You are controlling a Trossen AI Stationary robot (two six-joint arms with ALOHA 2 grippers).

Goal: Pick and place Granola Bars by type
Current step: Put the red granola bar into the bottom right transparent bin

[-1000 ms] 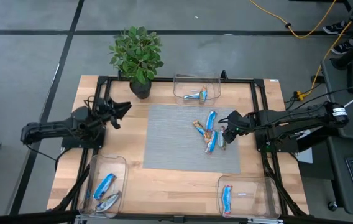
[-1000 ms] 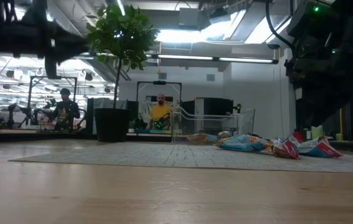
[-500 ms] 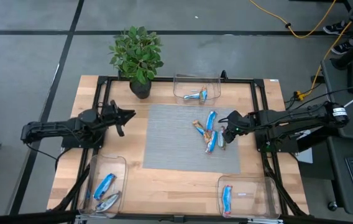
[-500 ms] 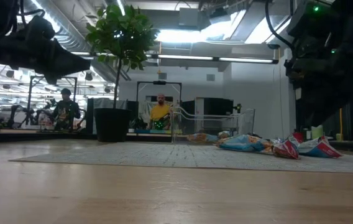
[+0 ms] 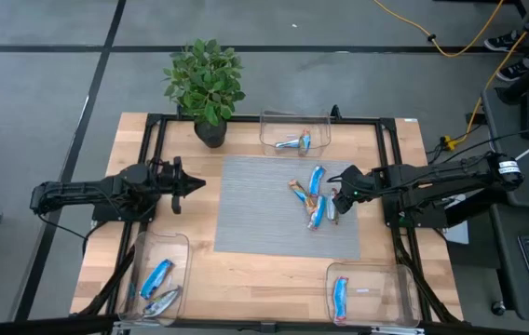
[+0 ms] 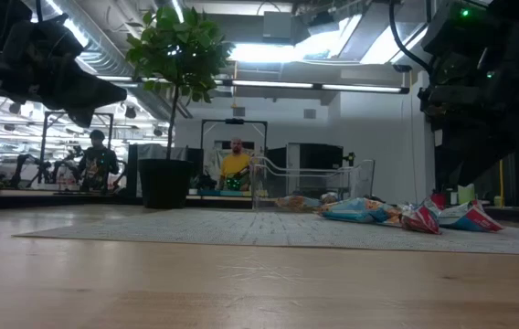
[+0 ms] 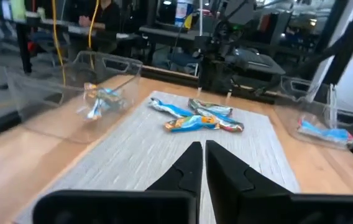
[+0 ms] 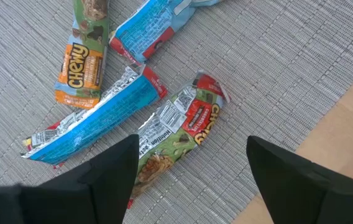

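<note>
Over the grey mat's right edge, the right gripper (image 5: 343,197) hangs, jaws wide apart, above loose granola bars (image 5: 315,197). Near the surface's left edge, the left gripper (image 5: 193,183) hovers empty, jaws together.

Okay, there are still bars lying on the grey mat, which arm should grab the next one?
The right. Its open claw hangs directly over the green and red bar in the loose pile on the mat. The left claw is shut and hovers just off the mat's left edge, away from the pile.
</note>
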